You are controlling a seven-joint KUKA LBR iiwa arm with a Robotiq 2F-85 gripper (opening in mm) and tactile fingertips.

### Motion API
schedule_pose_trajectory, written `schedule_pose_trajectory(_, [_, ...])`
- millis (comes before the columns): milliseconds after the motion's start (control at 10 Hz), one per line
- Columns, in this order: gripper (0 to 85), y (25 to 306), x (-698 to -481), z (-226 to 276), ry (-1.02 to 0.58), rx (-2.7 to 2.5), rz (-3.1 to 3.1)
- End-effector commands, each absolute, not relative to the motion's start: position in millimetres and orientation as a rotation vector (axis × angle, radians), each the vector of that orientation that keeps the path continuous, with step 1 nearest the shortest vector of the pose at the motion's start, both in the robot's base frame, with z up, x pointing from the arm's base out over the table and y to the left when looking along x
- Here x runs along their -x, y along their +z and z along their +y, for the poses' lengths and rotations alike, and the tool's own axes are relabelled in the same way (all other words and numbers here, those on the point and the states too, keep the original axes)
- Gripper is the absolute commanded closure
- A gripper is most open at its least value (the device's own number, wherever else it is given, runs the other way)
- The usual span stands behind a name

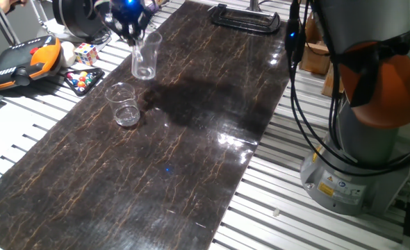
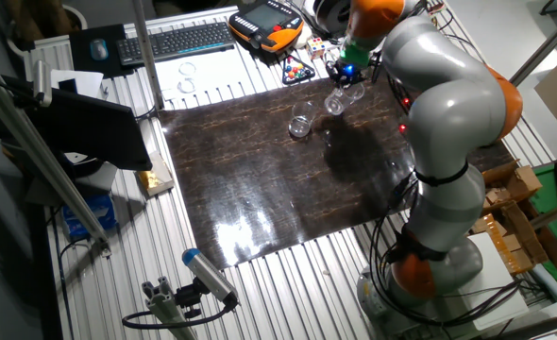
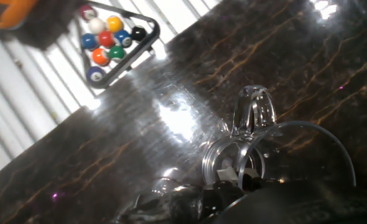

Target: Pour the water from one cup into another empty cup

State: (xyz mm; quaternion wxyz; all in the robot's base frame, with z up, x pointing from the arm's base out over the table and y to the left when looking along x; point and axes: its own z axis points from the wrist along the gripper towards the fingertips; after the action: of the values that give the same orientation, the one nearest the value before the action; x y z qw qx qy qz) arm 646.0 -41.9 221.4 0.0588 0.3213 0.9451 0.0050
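My gripper [image 1: 130, 26] is at the far left of the dark marble-look mat [image 1: 191, 160], shut on the rim of the taller clear tumbler [image 1: 144, 57]. The tumbler hangs nearly upright with its base well clear of the mat. The shorter, wider clear cup [image 1: 125, 104] stands on the mat just in front of it, apart from it. In the other fixed view the gripper [image 2: 345, 74] holds the tall tumbler [image 2: 335, 101] beside the short cup [image 2: 301, 125]. The hand view looks down into the tall tumbler [image 3: 295, 155]. I cannot make out the water.
A triangle rack of billiard balls [image 1: 83, 78], a Rubik's cube [image 1: 85, 53] and an orange teach pendant [image 1: 24, 61] lie on the slatted table left of the mat. A black tray [image 1: 247, 17] lies at the mat's far end. The robot base [image 1: 358, 167] stands to the right.
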Motion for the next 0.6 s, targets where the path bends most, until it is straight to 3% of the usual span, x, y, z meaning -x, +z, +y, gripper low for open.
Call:
schedule_pose_trajectory(0, [84.3, 214, -646, -41, 0.013, -1.005, 2.859])
schedule_pose_trajectory(500, [84.3, 193, -643, -47, -0.072, -1.031, 2.84])
